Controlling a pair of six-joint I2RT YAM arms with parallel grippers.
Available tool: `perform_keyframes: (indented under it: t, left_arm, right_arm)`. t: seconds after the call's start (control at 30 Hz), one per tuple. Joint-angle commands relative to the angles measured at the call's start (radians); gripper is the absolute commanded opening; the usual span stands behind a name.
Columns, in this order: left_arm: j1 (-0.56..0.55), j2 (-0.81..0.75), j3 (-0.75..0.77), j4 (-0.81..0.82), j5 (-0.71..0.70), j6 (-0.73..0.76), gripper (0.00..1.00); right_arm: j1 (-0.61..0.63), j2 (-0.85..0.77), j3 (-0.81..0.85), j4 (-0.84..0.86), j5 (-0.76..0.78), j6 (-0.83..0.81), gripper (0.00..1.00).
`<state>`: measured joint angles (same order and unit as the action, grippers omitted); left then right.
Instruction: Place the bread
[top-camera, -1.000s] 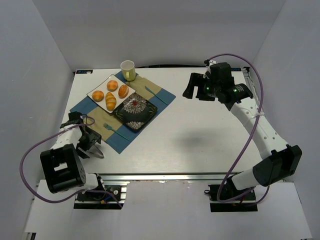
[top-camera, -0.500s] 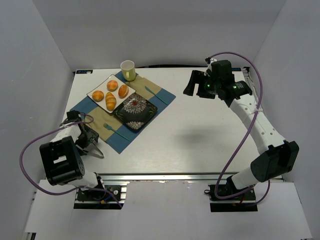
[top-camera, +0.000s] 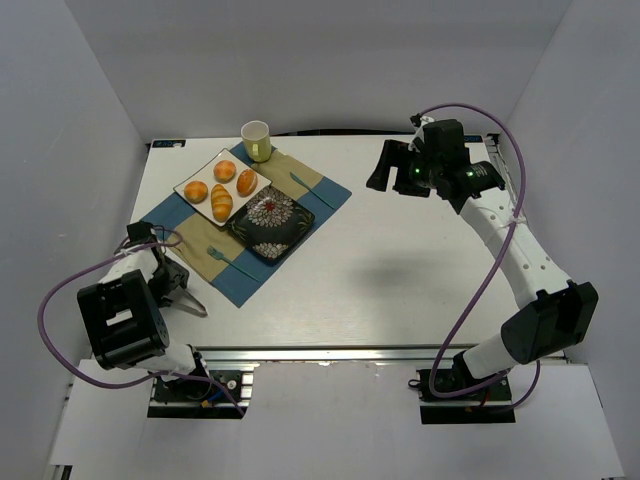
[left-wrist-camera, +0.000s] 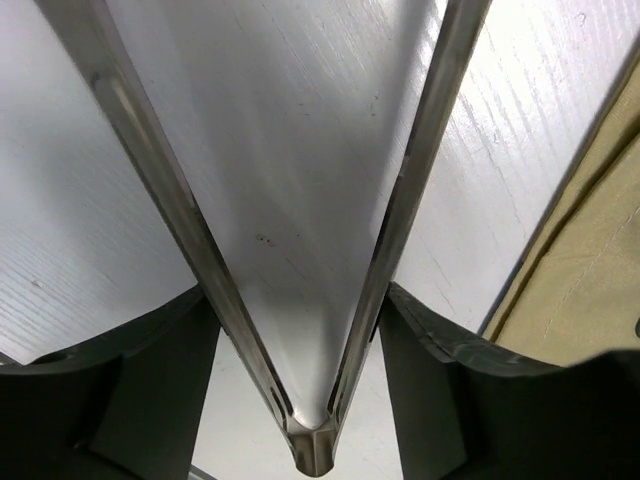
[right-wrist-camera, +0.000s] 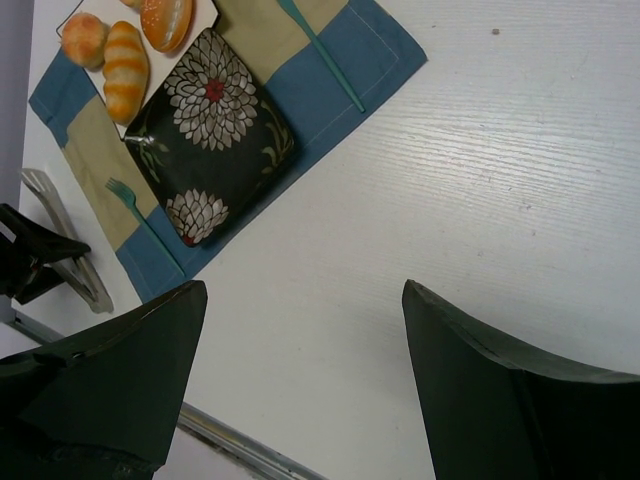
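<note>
Several golden bread rolls lie on a white plate at the back left, also seen in the right wrist view as rolls. A dark floral plate sits next to it on the blue and tan placemat. My left gripper is low at the mat's near left corner, its fingers pressed against both arms of a pair of metal tongs lying on the table; the gripper straddles their hinge. My right gripper hangs open and empty, high over the back right; in its own view only table shows between the fingers.
A pale green cup stands behind the white plate. A teal fork and a teal knife lie on the mat's blue edges. White walls close in the table on the left, back and right. The metal rail runs along the near edge.
My left gripper's fingers have closed in from wide open onto the tongs and the wrist has shifted slightly left. The right arm has barely moved.
</note>
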<state>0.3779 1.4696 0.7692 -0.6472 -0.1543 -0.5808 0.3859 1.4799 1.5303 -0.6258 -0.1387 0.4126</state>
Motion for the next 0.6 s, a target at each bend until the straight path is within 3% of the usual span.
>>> perform_keyframes:
  t: [0.0, 0.27, 0.57]
  left_arm:
    - [0.007, -0.011, 0.021, 0.02, 0.001, 0.006, 0.71]
    - [0.007, -0.067, 0.128, -0.081, 0.033, -0.028, 0.65]
    - [0.007, -0.111, 0.367, -0.204, 0.091, -0.042, 0.6]
  right_arm:
    - [-0.005, 0.002, 0.042, 0.031, -0.019, 0.005, 0.85]
    - [-0.005, -0.007, 0.03, 0.035, -0.029, 0.012, 0.85]
    - [-0.005, -0.013, 0.027, 0.046, -0.05, 0.026, 0.85]
